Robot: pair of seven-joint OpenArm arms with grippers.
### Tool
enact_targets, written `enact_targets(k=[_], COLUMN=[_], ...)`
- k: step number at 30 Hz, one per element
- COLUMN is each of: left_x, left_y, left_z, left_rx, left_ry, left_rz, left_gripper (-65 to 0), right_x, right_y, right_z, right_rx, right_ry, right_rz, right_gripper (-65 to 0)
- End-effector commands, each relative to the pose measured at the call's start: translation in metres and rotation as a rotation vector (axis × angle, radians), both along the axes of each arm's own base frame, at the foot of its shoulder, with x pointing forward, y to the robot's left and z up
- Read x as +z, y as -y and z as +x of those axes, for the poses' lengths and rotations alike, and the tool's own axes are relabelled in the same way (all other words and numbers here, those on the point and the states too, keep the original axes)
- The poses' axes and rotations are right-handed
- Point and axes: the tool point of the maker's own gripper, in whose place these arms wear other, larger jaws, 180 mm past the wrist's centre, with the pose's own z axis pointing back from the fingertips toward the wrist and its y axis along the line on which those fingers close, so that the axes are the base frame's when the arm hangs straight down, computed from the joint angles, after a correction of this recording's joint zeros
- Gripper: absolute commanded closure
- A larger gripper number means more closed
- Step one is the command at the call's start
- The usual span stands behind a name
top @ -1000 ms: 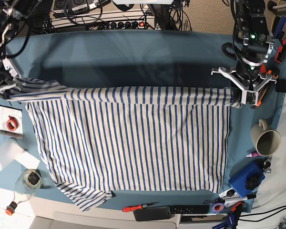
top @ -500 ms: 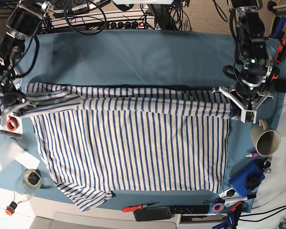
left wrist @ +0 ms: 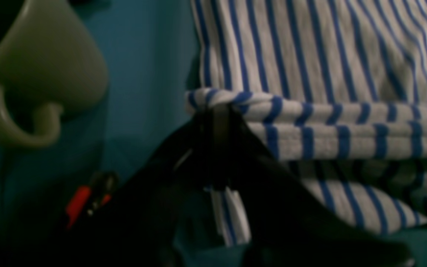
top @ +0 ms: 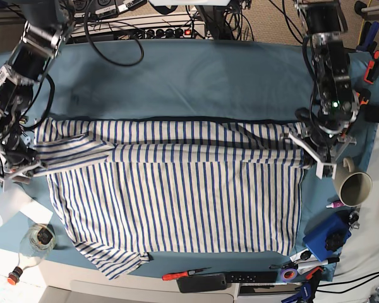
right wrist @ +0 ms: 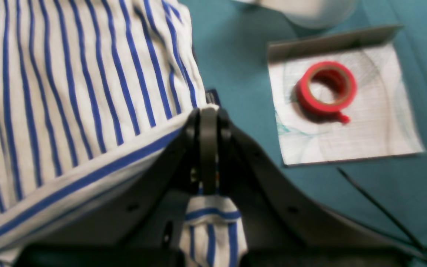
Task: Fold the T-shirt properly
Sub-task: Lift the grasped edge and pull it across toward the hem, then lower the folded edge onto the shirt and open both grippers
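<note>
We are pinching the T-shirt (top: pixel 177 189) with both grippers. The shirt is lying spread out on the blue table (top: pixel 177 82), and its top part is folded over into a long band across the middle. Our left gripper (left wrist: pixel 217 111) is squeezed tight on the rolled edge of the shirt, near a green mug (left wrist: pixel 39 70). Our right gripper (right wrist: pixel 208 115) is squeezed tight on the other end of the shirt, and a bit of striped cloth is hanging down between its jaws. Just beside it a roll of red tape (right wrist: pixel 326 89) is sitting on a white paper (right wrist: pixel 347 122).
</note>
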Motion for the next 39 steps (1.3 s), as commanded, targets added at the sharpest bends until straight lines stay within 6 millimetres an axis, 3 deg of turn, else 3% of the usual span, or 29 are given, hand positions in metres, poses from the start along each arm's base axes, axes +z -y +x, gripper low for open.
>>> enact_targets(k=[1, 9, 15, 20, 24, 28, 32, 39], left_x=[0.018, 0.033, 0.035, 0.044, 0.044, 0.041, 0.035, -0.005], left_y=[-0.004, -0.004, 0.005, 0.032, 0.027, 0.008, 0.007, 0.007], left_z=[0.013, 0.032, 0.034, 0.039, 0.04, 0.039, 0.042, 0.058], left_rx=[0.006, 0.011, 0.008, -0.108, -0.064, 0.023, 0.022, 0.032], left_ry=[0.062, 0.102, 0.133, 0.192, 0.193, 0.177, 0.164, 0.061], left_rz=[0.009, 0.001, -0.02, -0.038, -0.045, 0.016, 0.018, -0.027], left_gripper=[0.0, 0.0, 0.0, 0.0, 0.0, 0.0, 0.0, 0.0], right_x=[0.03, 0.034, 0.028, 0.029, 0.031, 0.035, 0.035, 0.028], right_y=[0.012, 0.0, -0.006, -0.006, -0.005, 0.005, 0.013, 0.015], right_z=[0.015, 0.039, 0.04, 0.041, 0.042, 0.042, 0.042, 0.053], right_rx=[-0.01, 0.038, 0.063, 0.061, 0.06, 0.027, -0.017, -0.035], right_ry=[0.081, 0.056, 0.023, 0.028, 0.039, 0.05, 0.046, 0.024], right_rz=[-0.031, -0.055, -0.087, -0.087, -0.09, -0.141, -0.156, -0.1], right_gripper=[0.0, 0.0, 0.0, 0.0, 0.0, 0.0, 0.0, 0.0])
